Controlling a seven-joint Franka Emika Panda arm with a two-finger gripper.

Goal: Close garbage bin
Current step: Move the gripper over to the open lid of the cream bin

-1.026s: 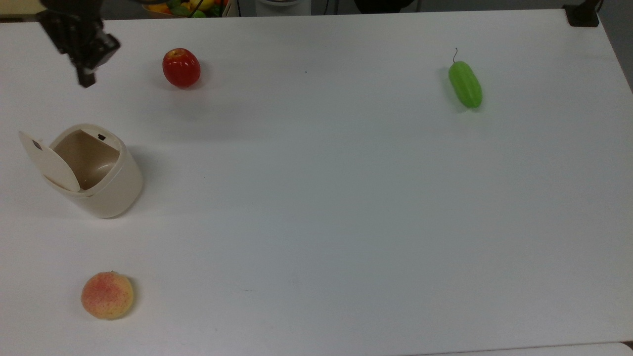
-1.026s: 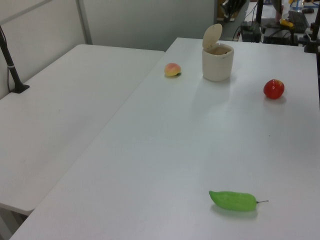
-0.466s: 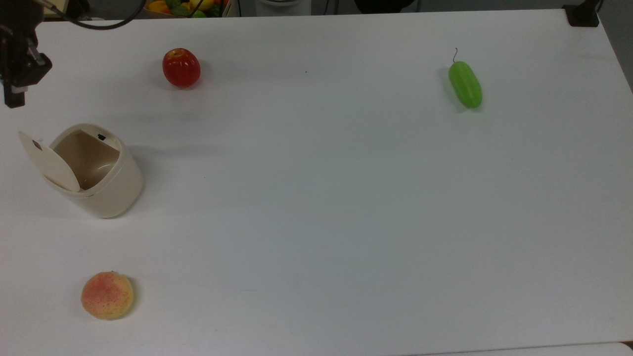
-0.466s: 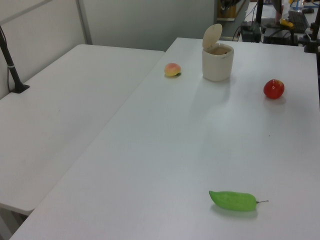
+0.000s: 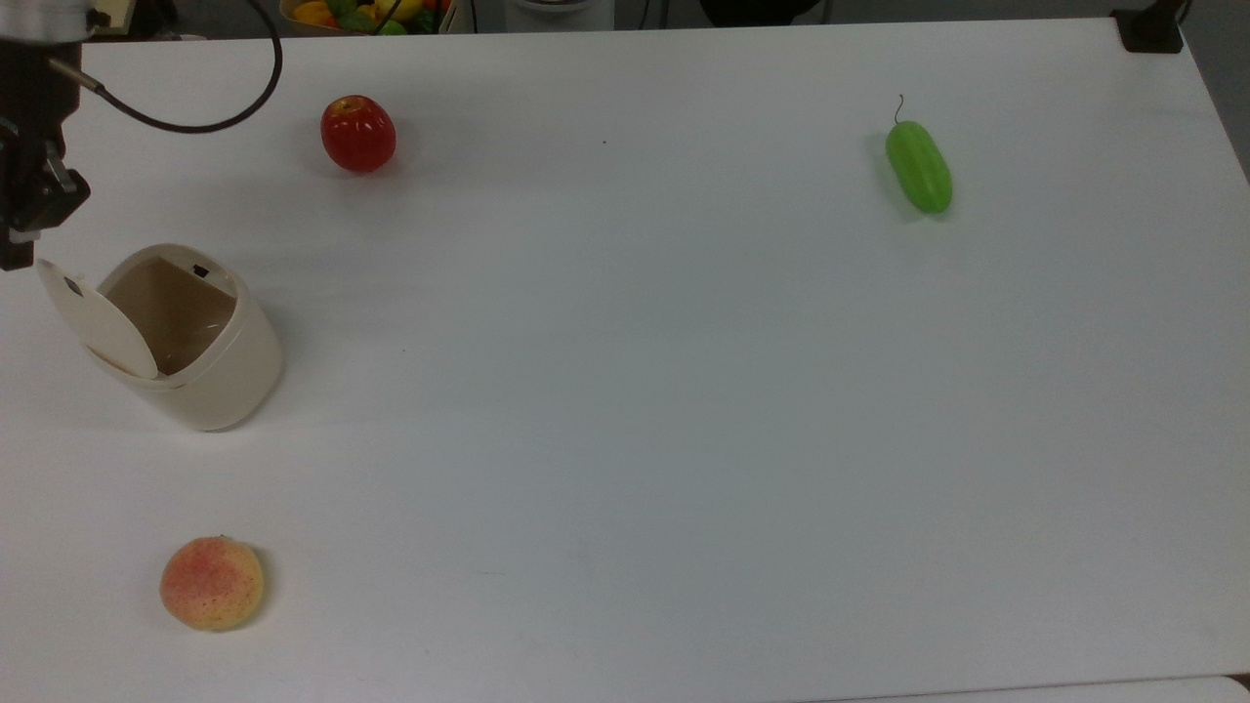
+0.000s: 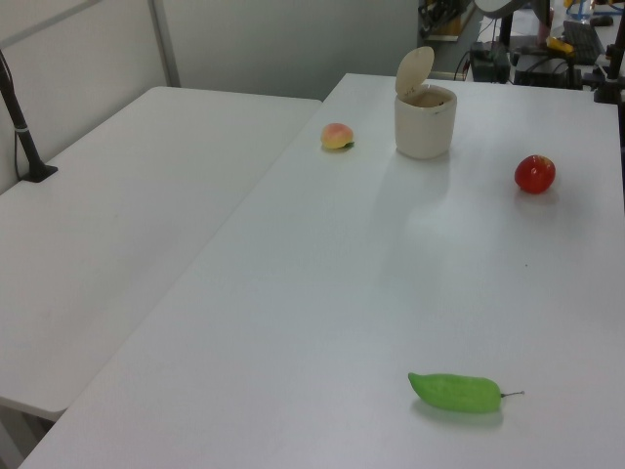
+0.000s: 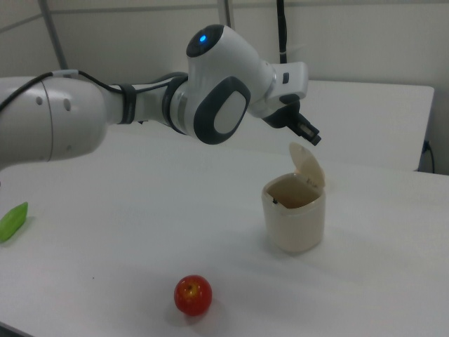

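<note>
The cream-beige garbage bin (image 5: 223,376) stands near the top view's left edge with its hinged lid (image 5: 94,319) raised, so the hollow inside shows. In the left view, bin (image 6: 425,129) and lid (image 6: 414,68) sit at the far end of the table. My gripper (image 5: 14,254) is shut and holds nothing. It hovers just beyond the lid's upper edge at the top view's left border. From the right view, my gripper (image 7: 313,136) hangs slightly above the tip of the upright lid (image 7: 309,166), apart from it, with the bin (image 7: 295,223) below.
A red apple (image 5: 358,134) lies behind the bin in the top view. A peach (image 5: 212,583) rests in front of it, and a green cucumber (image 5: 918,166) lies far to the top view's right. My white arm (image 7: 105,112) reaches across the table in the right view.
My gripper has moved from the top view's upper left corner further left and downward, ending close to the lid's top edge. The bin and its lid have not moved.
</note>
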